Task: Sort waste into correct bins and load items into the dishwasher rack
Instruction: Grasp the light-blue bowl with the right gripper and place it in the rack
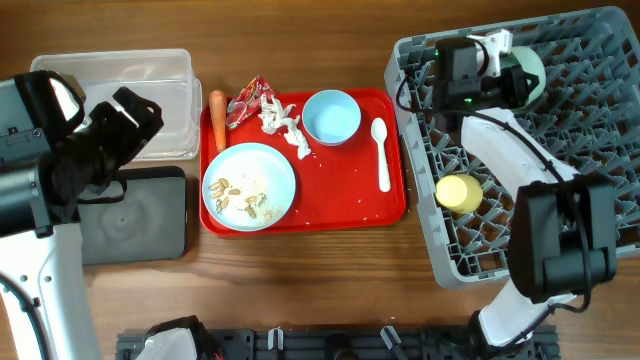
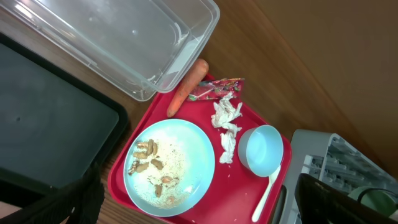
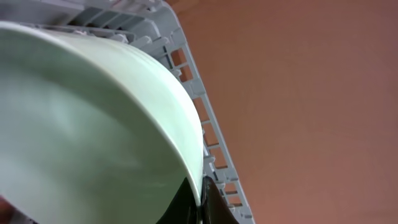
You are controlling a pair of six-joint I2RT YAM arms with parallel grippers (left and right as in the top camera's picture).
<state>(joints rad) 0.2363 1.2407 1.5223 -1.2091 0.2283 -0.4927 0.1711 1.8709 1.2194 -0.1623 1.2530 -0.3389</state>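
Observation:
On the red serving tray lie a pale blue plate (image 1: 250,185) with beige crumbs (image 1: 240,196), a pale blue bowl (image 1: 331,116), a white spoon (image 1: 381,153), white tissue (image 1: 283,124) and a red wrapper (image 1: 250,101). The carrot stub (image 1: 217,115) rests at the tray's left rim. The yellow cup (image 1: 459,193) lies in the grey rack (image 1: 600,150). My right gripper (image 1: 512,80) is shut on the rim of the pale green bowl (image 3: 93,124), inside the rack's far side. My left gripper (image 2: 199,214) is open and empty, held above the clear tub (image 1: 150,100) and black tray (image 1: 135,215).
The red serving tray (image 1: 392,205) sits between the bins and the rack. Bare wooden table lies in front of the tray. My right arm reaches across the rack from its front edge. The left wrist view also shows the plate (image 2: 180,149), bowl (image 2: 264,149) and carrot stub (image 2: 186,87).

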